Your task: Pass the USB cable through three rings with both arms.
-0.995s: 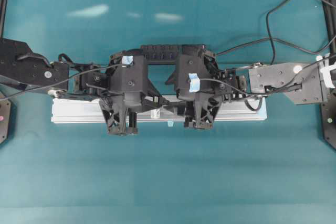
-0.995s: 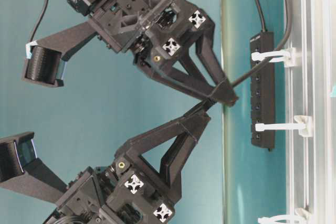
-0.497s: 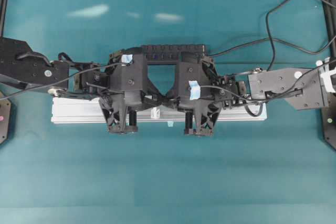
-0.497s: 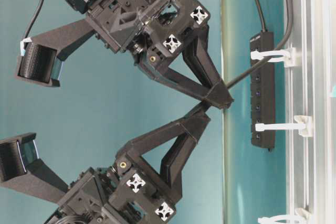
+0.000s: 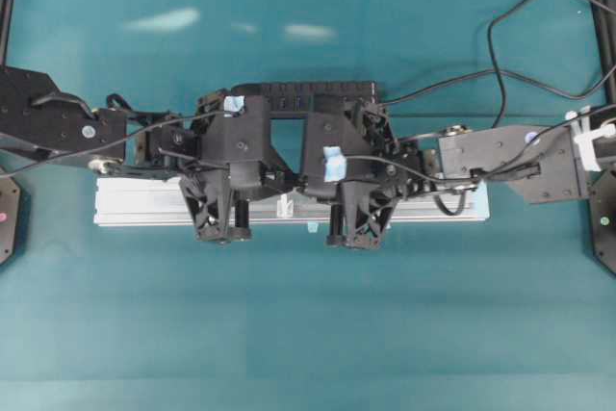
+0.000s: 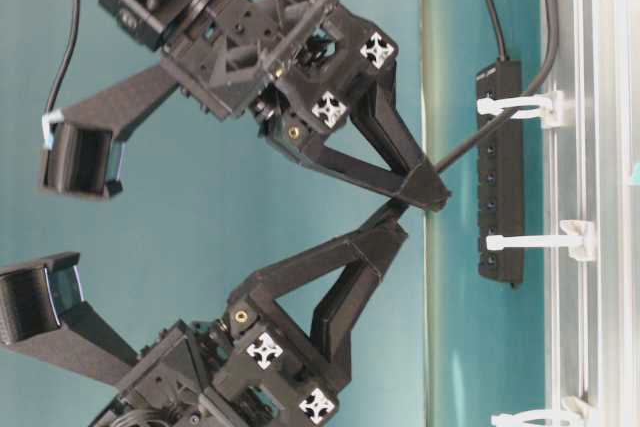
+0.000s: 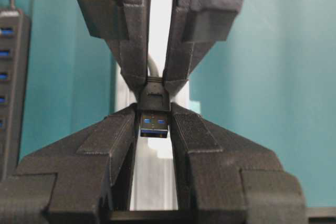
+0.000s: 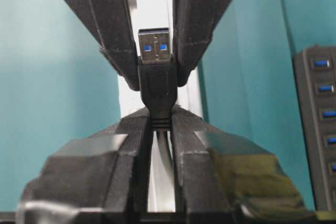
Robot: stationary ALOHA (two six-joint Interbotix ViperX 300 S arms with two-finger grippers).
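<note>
The teal tabletop (image 5: 308,334) carries a long silver rail (image 5: 135,204) near its middle, with a black hub (image 5: 303,91) just behind it toward the far edge. Above the rail, the left gripper (image 7: 153,109) and right gripper (image 8: 157,114) meet tip to tip. Both sets of jaws are closed on the USB cable (image 8: 156,82), each gripping its plug. Three white rings (image 6: 520,104) stand upright along the rail.
</note>
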